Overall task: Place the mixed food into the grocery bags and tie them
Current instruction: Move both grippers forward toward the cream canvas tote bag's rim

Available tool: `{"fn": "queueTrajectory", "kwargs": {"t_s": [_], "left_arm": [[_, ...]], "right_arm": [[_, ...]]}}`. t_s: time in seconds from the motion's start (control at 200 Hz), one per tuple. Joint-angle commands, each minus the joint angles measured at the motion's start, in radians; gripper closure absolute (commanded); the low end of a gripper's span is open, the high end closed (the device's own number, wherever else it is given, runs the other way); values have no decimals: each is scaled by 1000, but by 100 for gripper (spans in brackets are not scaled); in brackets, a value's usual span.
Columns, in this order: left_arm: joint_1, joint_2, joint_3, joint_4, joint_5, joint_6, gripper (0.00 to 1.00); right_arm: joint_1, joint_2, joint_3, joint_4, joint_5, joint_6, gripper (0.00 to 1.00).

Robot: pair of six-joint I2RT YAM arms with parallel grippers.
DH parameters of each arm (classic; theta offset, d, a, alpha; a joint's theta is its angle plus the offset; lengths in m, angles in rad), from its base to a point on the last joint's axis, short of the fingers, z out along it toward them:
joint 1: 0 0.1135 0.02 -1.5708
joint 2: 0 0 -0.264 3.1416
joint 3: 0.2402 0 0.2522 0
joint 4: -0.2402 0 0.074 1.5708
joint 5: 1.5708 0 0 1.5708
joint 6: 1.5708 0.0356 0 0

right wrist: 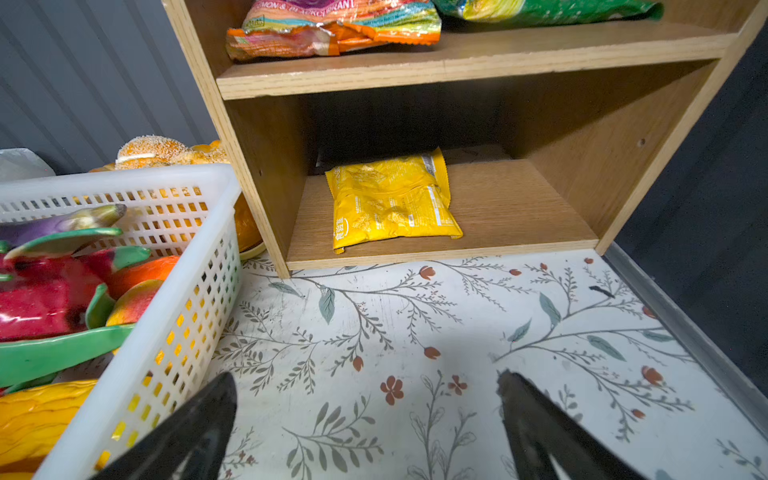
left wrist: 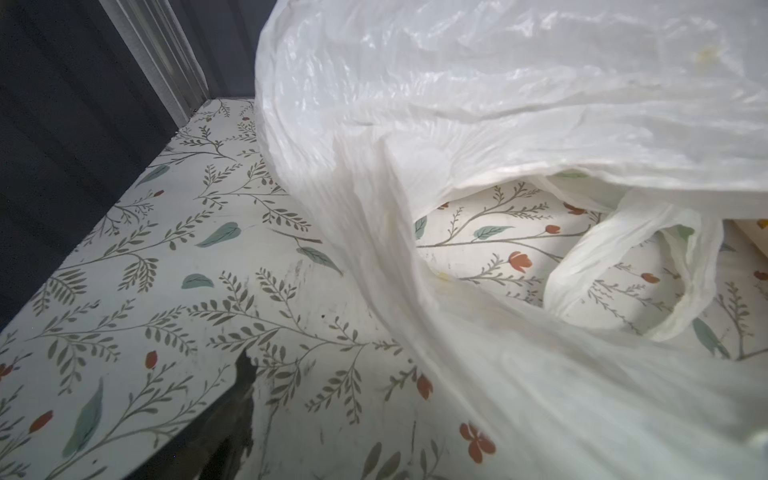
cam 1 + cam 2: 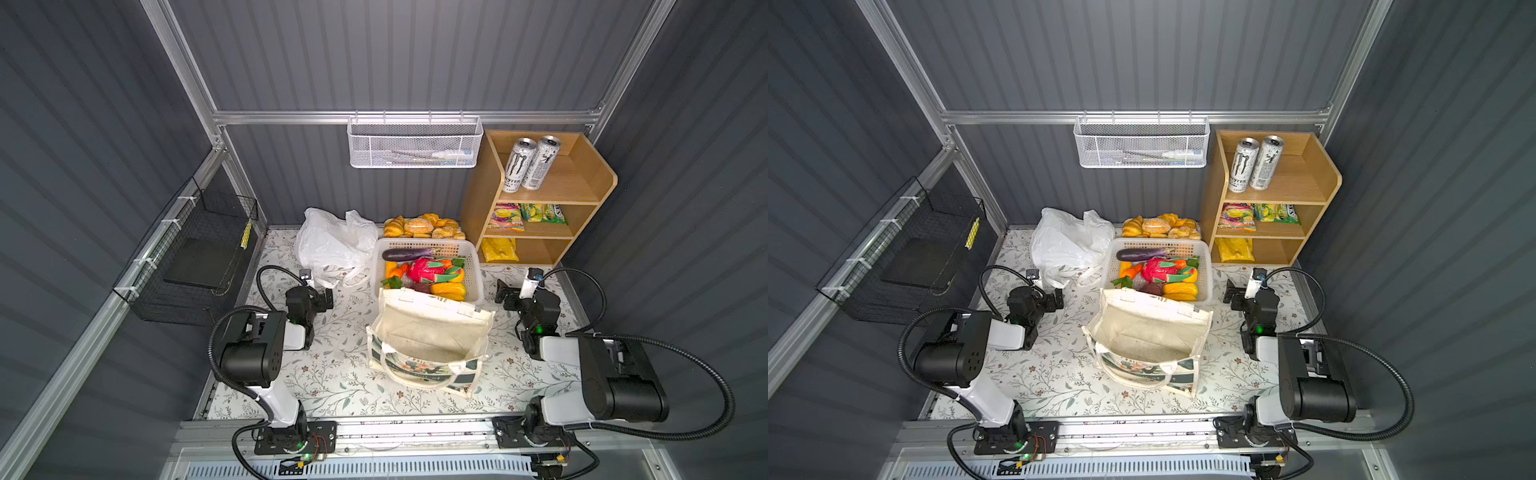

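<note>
Both released, grasping nothing: left end effector (image 3: 322, 297) just beside the white plastic carrier bag (image 3: 332, 245), right end effector (image 1: 365, 380) spread over the desk (image 1: 415, 332). Toy eggplant (image 3: 405, 254) and other plastic produce piled in the white basket (image 3: 476, 276), mid-frame; probably light, stiff, slippery, so pinch across the middle. Yellow snack packet (image 1: 390, 199) on the lowest shelf (image 1: 519, 208): soft, crinkly; take by a sealed edge. Canvas tote (image 3: 428, 332) gaping below the basket. Legible: "MONSTER" on a can (image 3: 517, 164); "BLACKCURRANT" on a striped packet (image 1: 332, 29).
</note>
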Motion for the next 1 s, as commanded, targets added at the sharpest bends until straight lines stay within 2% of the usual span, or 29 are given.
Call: {"fn": "queueTrajectory", "kwargs": {"t_s": [0.0,0.775,0.83,0.996], "left_arm": [[6,6,-11,8,-12,-4,0],[6,4,-12,10,-8,-3,0],[7,-18,-8,-11,-46,-25,0],[7,-142,92,-279,-105,-43,0]], "right_arm": [[-3,7,-2,8,-9,-7,1],[-11,-11,-12,20,10,14,1],[-11,-80,-5,-45,41,20,1],[-11,-306,121,-408,136,81,1]]}}
